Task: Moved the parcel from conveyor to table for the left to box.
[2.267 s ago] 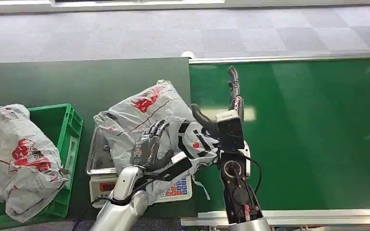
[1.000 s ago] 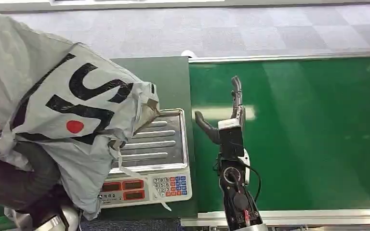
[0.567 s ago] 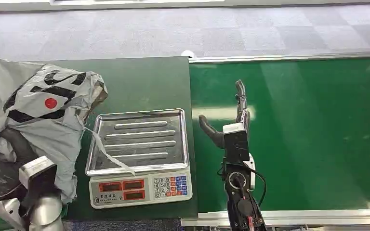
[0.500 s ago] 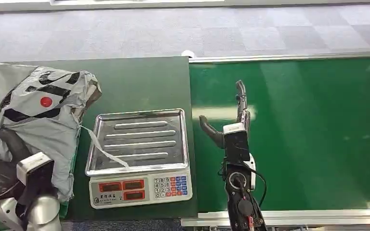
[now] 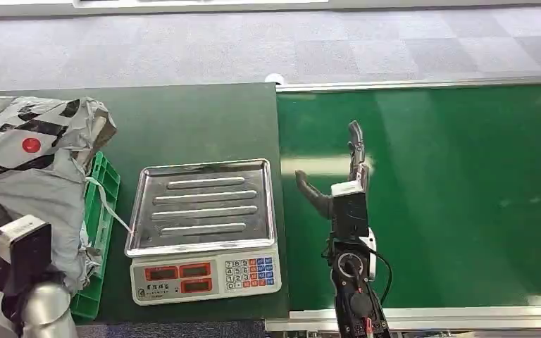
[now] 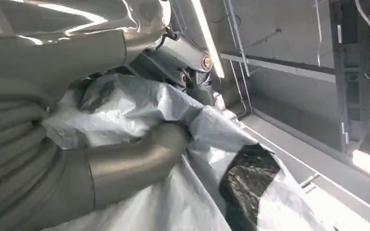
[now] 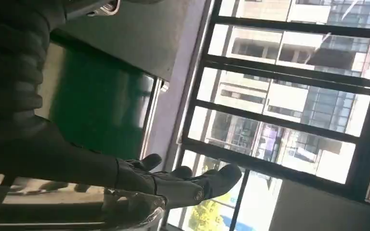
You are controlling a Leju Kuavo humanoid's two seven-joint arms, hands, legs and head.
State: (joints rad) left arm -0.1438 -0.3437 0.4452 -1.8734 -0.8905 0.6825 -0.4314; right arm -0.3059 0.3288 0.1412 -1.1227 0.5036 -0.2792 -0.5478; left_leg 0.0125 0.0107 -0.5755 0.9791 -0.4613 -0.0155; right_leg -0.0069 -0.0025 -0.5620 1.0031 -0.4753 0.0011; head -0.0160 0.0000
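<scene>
The left hand (image 6: 125, 159) grips the grey parcel (image 5: 35, 169) above the green crate (image 5: 98, 225), and should release only once centred, while the right hand (image 5: 338, 186) hovers open, empty, over the conveyor (image 5: 465, 197).

Left hand (image 6: 101, 159) gripping parcel (image 5: 28, 169); right hand (image 5: 338, 176) empty, fingers (image 5: 356, 141) extended.

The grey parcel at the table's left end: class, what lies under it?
Under the grey parcel, held by the left hand, a green crate shows its rim and side wall. The crate's inside and any contents are covered by the parcel.
</scene>
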